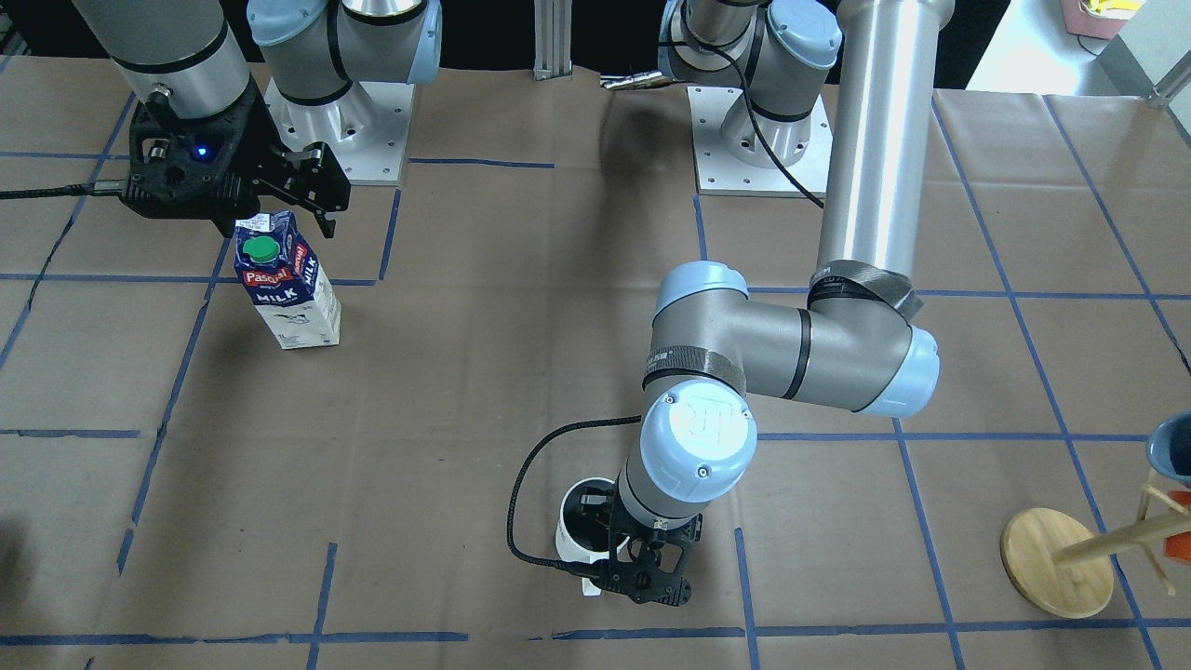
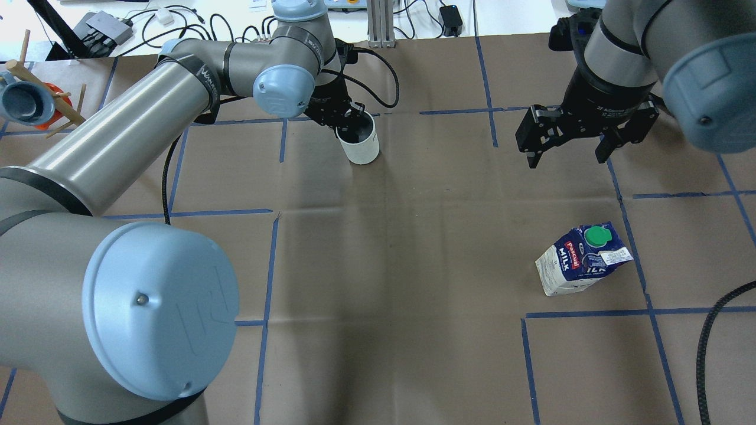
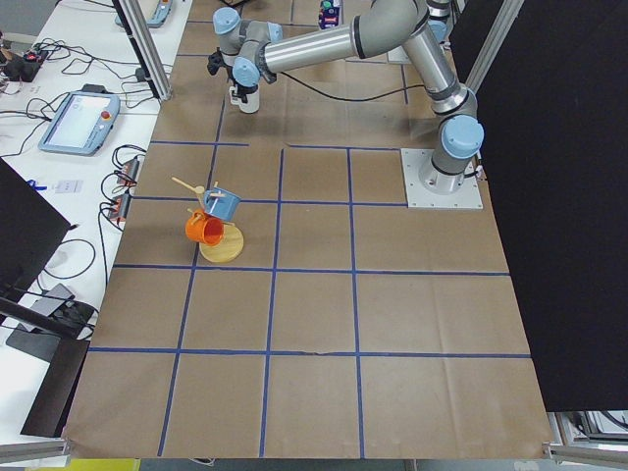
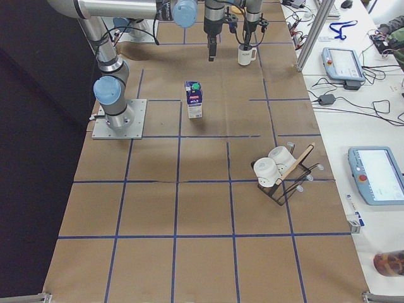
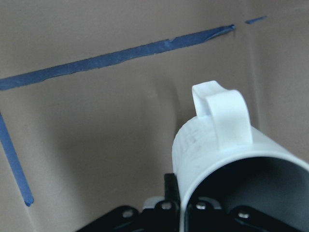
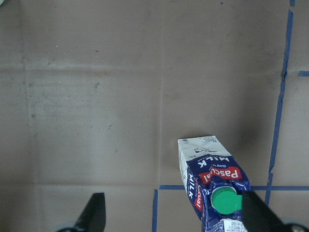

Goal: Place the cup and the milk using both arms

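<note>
The white cup (image 1: pixel 579 538) is upright near the table's far side from the robot, also in the overhead view (image 2: pixel 361 144) and large in the left wrist view (image 5: pixel 227 159), handle up. My left gripper (image 2: pixel 349 121) is shut on the cup's rim, one finger inside it. I cannot tell whether the cup touches the table. The milk (image 1: pixel 288 284) stands upright on the table on my right side, free, also in the overhead view (image 2: pixel 582 260) and the right wrist view (image 6: pixel 215 181). My right gripper (image 2: pixel 567 158) hangs open and empty above and beyond the milk.
A wooden mug tree (image 1: pixel 1061 558) with a blue and an orange cup stands at the table's left end (image 3: pixel 216 228). A black rack with white cups (image 4: pixel 278 172) stands at the right end. The arm bases (image 1: pixel 758 140) sit at the robot's edge.
</note>
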